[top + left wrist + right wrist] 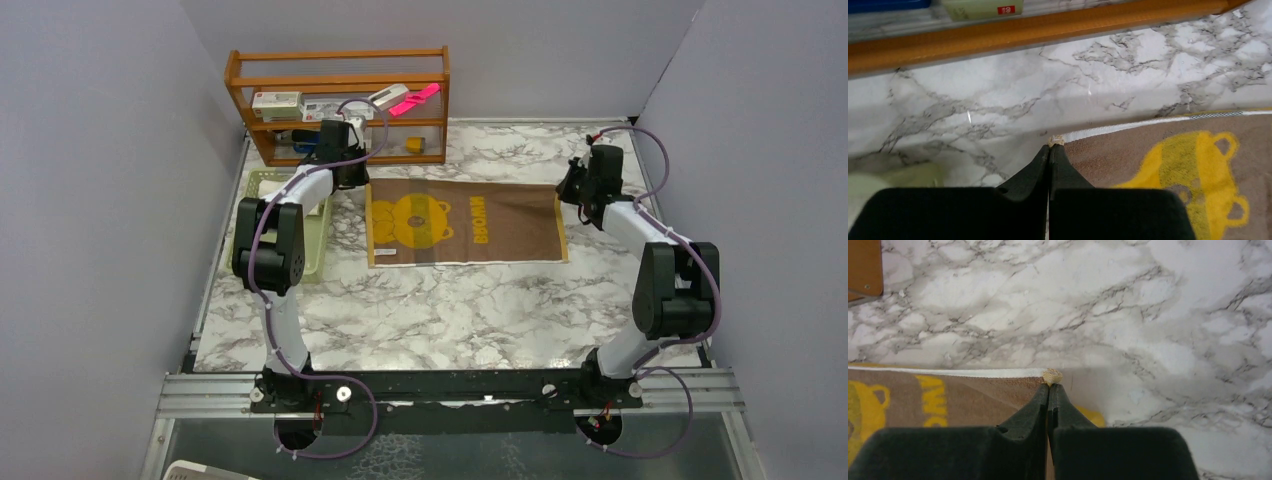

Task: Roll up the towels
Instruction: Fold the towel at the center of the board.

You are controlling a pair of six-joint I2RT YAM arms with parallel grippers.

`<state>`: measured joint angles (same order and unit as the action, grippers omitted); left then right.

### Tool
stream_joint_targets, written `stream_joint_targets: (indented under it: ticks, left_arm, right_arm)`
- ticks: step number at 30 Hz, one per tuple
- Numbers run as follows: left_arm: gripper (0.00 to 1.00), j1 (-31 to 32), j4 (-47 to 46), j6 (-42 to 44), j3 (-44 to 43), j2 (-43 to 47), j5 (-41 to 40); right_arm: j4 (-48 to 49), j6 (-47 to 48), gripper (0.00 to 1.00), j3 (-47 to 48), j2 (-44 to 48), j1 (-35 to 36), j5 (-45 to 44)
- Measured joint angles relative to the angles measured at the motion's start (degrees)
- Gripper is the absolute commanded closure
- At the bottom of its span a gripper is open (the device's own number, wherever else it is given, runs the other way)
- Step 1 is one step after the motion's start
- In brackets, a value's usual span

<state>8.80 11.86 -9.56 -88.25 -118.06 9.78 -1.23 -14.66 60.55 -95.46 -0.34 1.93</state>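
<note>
Brown terry towel (465,222) lies spread flat on the marble table (450,310), toward the far middle, its long axis running left to right. A yellow bear face sits near its left end, ears toward the right, and yellow lettering stands sideways beside it. A pale hem runs along the far edge and a yellow border along the left and right edges. The left gripper (1050,147) is pressed together on the far left corner, a nub of cloth showing at its tips. The right gripper (1049,386) pinches the far right corner likewise. A pale green basket (318,250) sits just left of the towel, and a wooden shelf (340,55) stands behind.
</note>
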Motion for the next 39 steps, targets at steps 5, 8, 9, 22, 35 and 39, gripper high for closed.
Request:
stream_joint_targets:
  ticks: [5,8,9,22,35,39]
  left_arm:
    - [1.0,-0.1,-5.5,-2.2,10.6,9.7,0.1]
    - [1.0,0.4,-7.9,-3.5,14.9,13.5,0.3]
    - [1.0,0.7,-8.8,-3.8,16.6,14.6,0.3]
    - [1.0,6.9,-9.6,-6.0,33.1,25.2,-2.4]
    - [1.0,6.7,-8.8,-5.2,38.8,33.2,-3.6]
    - [1.0,6.7,-8.2,-6.2,41.8,34.7,-2.8]
  right_arm:
    - [-1.2,-2.6,0.99,-5.9,5.4,0.0,2.5]
    - [-2.1,-3.8,0.99,-9.1,8.7,0.0,2.8]
    - [-2.4,-4.4,0.99,-10.4,10.1,0.0,2.8]
    - [-5.4,-6.6,0.99,-17.1,25.7,0.0,-5.1]
    - [-7.0,-7.6,0.99,-19.4,26.4,0.0,-11.0]
    - [-8.4,-8.5,0.99,-20.9,27.1,0.1,-12.1]
